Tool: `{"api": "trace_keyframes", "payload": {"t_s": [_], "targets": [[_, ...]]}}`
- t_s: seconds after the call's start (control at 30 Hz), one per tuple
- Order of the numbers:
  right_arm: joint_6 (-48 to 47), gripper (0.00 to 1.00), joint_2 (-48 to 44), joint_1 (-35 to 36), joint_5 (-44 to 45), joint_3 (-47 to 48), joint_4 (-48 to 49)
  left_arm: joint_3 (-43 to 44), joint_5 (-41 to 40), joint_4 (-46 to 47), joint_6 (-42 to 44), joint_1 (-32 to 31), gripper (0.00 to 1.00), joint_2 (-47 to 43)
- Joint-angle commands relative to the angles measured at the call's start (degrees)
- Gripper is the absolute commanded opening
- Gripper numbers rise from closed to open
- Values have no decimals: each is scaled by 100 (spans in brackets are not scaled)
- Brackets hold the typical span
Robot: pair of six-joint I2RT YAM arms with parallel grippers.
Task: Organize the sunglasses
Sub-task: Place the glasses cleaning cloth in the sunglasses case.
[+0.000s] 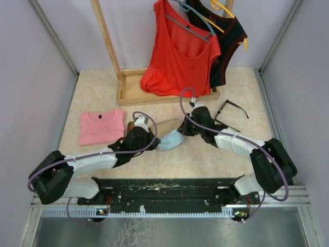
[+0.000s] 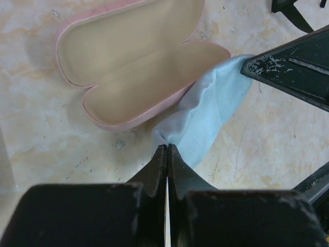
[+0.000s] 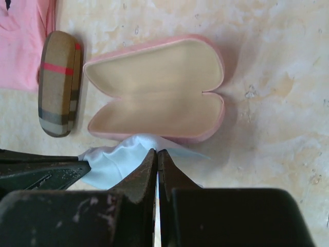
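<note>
1. Counted: one pair of sunglasses [image 1: 232, 110], black-framed; two cases; one blue cloth [image 2: 211, 108].
2. The sunglasses lie near the right gripper [image 3: 157, 153], on its right and apart from it; their lenses are hard to make out.
3. Plaid case [image 3: 59, 82]: closed, contents hidden.
4. Pink case [image 3: 154, 87]: open just ahead of both tools, showing only cream lining.
5. Left gripper [image 2: 167, 148] and right gripper: each pressed together, pinching the cloth.

Two white-and-black arms, left arm [image 1: 90, 163] and right arm [image 1: 239, 141], bulky black joints just above the black base rail [image 1: 164, 191], lilac cables [image 1: 181, 103] looping along each, paint-chipped black fingers [image 2: 293, 64]
</note>
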Motion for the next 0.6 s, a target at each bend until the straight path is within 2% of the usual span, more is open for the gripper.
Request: {"api": "trace_keyframes", "payload": {"t_s": [0.0,0.57], "targets": [[-265,0,283,-19,258,585,-38,262,-79,139,183,173,0,126],[-639,0,1327,-208,420,1650,-219,797,132,325,554,825,0,803]]}}
